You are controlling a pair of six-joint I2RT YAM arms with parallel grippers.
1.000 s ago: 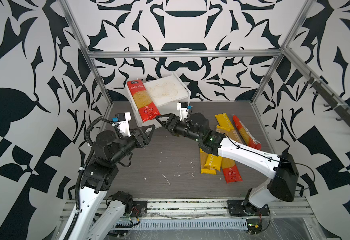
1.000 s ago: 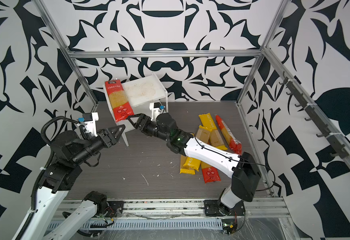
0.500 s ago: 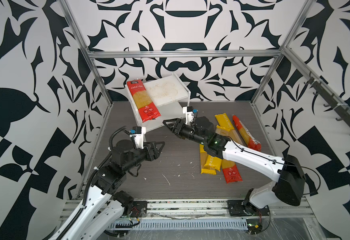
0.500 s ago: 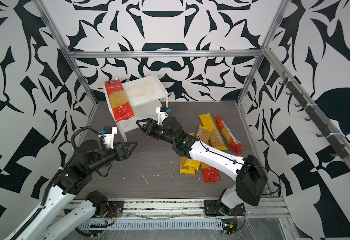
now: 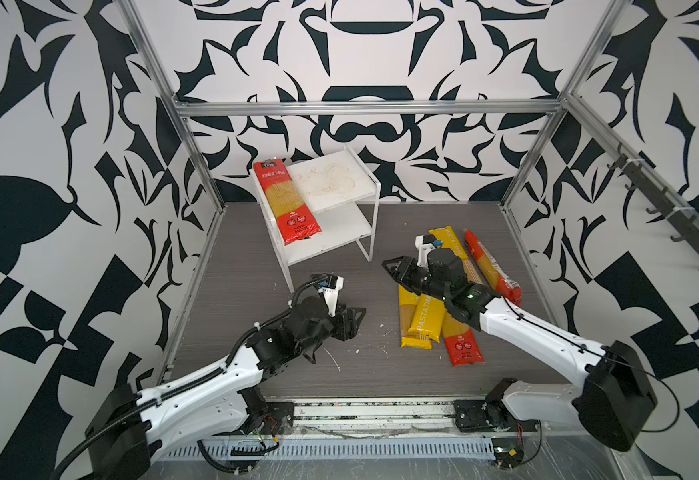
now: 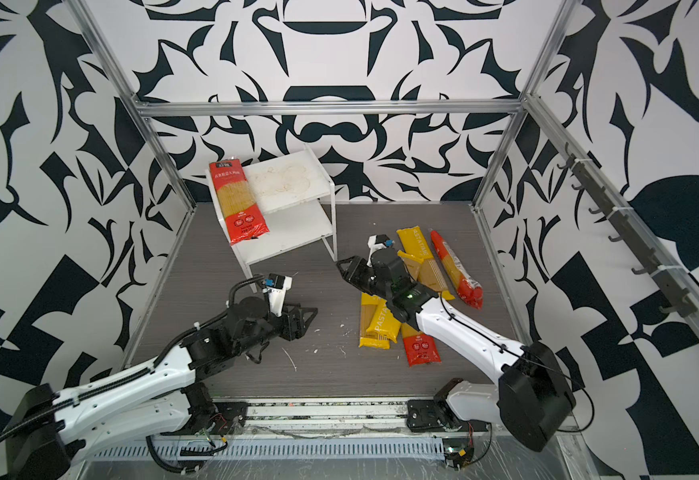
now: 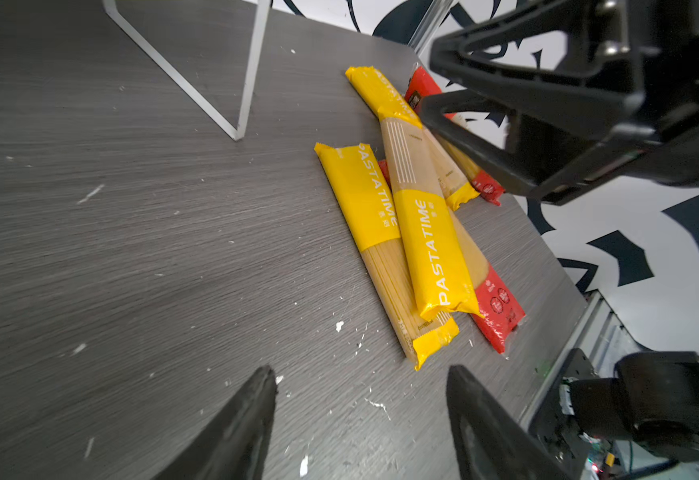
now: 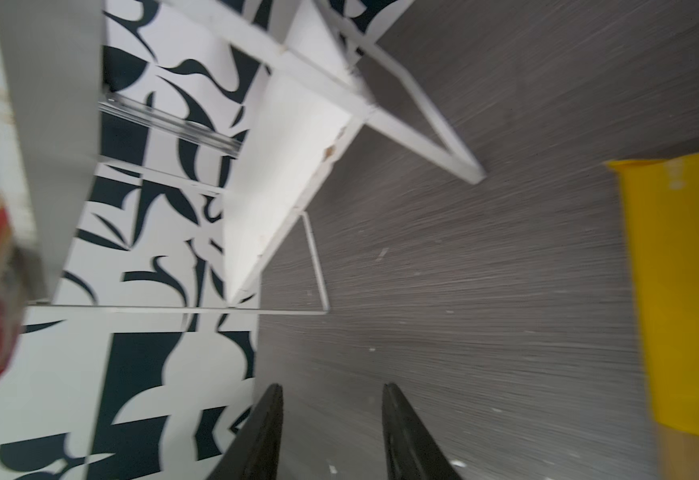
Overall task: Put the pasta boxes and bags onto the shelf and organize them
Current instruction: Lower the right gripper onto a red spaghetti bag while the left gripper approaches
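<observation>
The shelf [image 5: 339,195] stands at the back of the counter [image 5: 248,299]: a thin white frame carrying two flat white boards, the top one blotched with brownish stains. One red pack [image 5: 287,203] lies along the left side of the top board. It is glossy film with a clear middle showing pale straight strands, and its near end reaches past the board's front edge. The other five packs lie in a loose pile [image 5: 443,307] on the right of the dark, fine-grained, white-flecked counter. Three yellow packs [image 7: 433,249] lettered PASTATIME cross each other, a flat red pack [image 5: 464,347] lies under them, and a rounder red pack [image 5: 491,266] lies alongside at the far right. The left gripper [image 5: 358,316] hangs low over bare counter left of the pile, its black tapered jaws fairly wide apart with nothing between them. The right gripper [image 5: 387,264] hovers between pile and shelf, pointing toward the shelf, its jaws parted more narrowly and empty
</observation>
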